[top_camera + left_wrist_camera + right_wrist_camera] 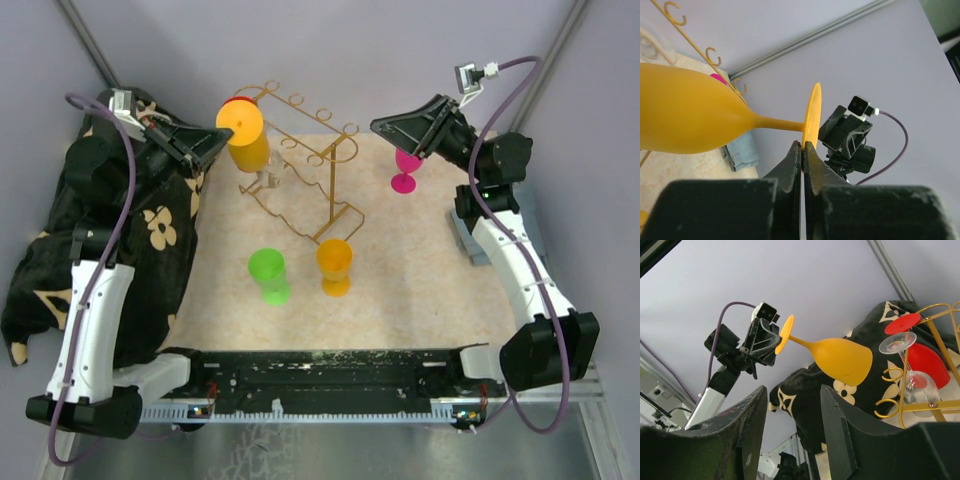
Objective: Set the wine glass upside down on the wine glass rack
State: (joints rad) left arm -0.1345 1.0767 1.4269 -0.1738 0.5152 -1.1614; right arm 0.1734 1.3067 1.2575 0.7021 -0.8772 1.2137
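While left end effector (802, 145) pinches wine glass (690, 117) by foot, tip bowl down, thread stem into rack (945, 405); right end effector (792, 390) gapes, empty.

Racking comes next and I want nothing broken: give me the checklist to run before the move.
1. Grip of left fingers, shut on the foot rim of the yellow wine glass: ok.
2. Glass turned foot up, bowl down in the top view: ok, though tilted.
3. Glass seated on the wine glass rack: not ok; it is held in the air by the rack's left end.
4. Free loops on the rack: ok.
5. Clearance from the hanging red glass and clear glass: cannot tell.
6. State of right fingers, open, empty, away from the rack: ok.
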